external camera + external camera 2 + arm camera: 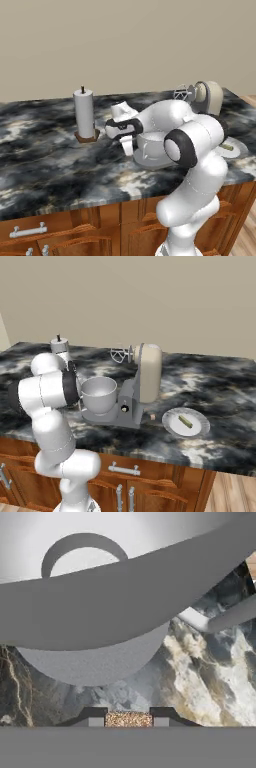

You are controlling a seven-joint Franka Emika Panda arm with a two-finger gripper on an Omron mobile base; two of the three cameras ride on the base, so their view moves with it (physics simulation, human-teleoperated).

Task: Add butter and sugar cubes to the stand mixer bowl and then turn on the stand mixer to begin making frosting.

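My gripper (127,146) hangs low over the counter, just left of the stand mixer bowl (150,143). In the hand view its two dark fingertips (97,721) press on either side of a tan speckled sugar cube (128,719). The grey bowl (100,612) and its side handle loom right above. The bowl (99,392) sits on the base of the stand mixer (148,372), whose cream head is tilted back with the whisk up. Another small tan sugar cube (152,416) lies on the counter beside the mixer base. The butter (185,421) lies on a white plate (172,425) to the right.
A paper-towel roll (84,114) stands on a brown holder left of the gripper, also seen behind my arm (59,346). The dark marble counter (45,160) ends at a front edge above wooden drawers. A beige wall runs behind.
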